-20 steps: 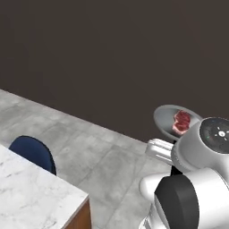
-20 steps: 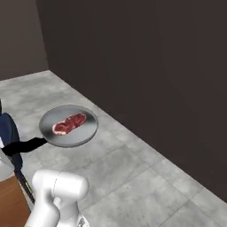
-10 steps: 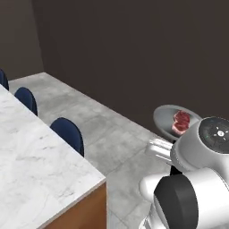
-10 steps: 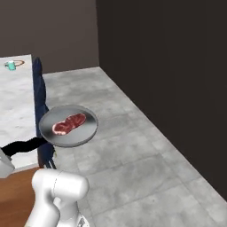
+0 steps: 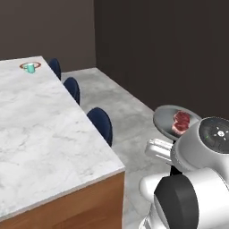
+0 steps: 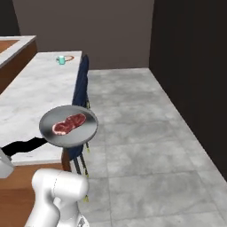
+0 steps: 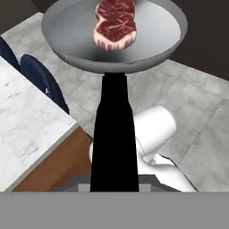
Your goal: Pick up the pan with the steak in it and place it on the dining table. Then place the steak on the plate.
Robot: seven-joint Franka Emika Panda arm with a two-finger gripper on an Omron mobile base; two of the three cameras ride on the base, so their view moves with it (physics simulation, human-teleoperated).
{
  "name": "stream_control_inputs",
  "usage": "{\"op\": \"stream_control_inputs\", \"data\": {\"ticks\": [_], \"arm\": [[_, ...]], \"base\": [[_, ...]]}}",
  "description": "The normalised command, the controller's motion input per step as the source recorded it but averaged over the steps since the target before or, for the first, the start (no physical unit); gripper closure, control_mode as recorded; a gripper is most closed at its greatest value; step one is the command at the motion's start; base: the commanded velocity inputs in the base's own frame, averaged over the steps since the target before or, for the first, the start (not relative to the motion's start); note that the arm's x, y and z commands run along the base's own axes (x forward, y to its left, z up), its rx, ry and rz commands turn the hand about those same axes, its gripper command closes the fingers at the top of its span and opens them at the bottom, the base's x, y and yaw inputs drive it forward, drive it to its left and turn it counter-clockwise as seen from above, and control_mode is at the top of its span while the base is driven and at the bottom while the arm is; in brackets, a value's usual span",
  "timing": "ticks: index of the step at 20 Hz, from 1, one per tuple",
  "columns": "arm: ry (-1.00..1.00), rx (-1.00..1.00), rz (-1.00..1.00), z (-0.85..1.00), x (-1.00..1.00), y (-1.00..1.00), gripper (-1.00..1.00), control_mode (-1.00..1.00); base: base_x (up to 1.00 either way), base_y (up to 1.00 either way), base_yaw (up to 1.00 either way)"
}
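the gripper [image 7: 114, 185] clamps the pan [image 7: 80, 40] handle at lower centre; a tilt could slide the steak [image 7: 115, 23] off short of the dining table [image 5: 40, 129].

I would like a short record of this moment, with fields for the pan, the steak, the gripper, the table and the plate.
pan: held in the air by its black handle, beside the table's near end, over the floor
steak: lying in the pan
gripper: shut on the pan's handle
table: white marble, three blue stools along its side
plate: at the table's far end, with a teal cup
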Motion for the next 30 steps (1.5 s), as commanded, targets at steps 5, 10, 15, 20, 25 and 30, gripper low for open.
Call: {"op": "stream_control_inputs", "data": {"ticks": [5,10,15,20,25,30], "arm": [[0.00,0.00,0.00,0.00,0.00,0.00,1.00,1.00],[0.00,0.00,0.00,0.00,0.00,0.00,1.00,1.00],[0.00,0.00,0.00,0.00,0.00,0.00,1.00,1.00],[0.00,0.00,0.00,0.00,0.00,0.00,1.00,1.00],[0.00,0.00,0.00,0.00,0.00,0.00,1.00,1.00],[0.00,0.00,0.00,0.00,0.00,0.00,1.00,1.00]], "base": [[-0.10,0.00,0.41],[-0.01,0.07,0.11],[-0.07,-0.59,0.00],[0.00,-1.00,0.01],[0.00,-1.00,0.00],[0.00,-1.00,0.01]]}}
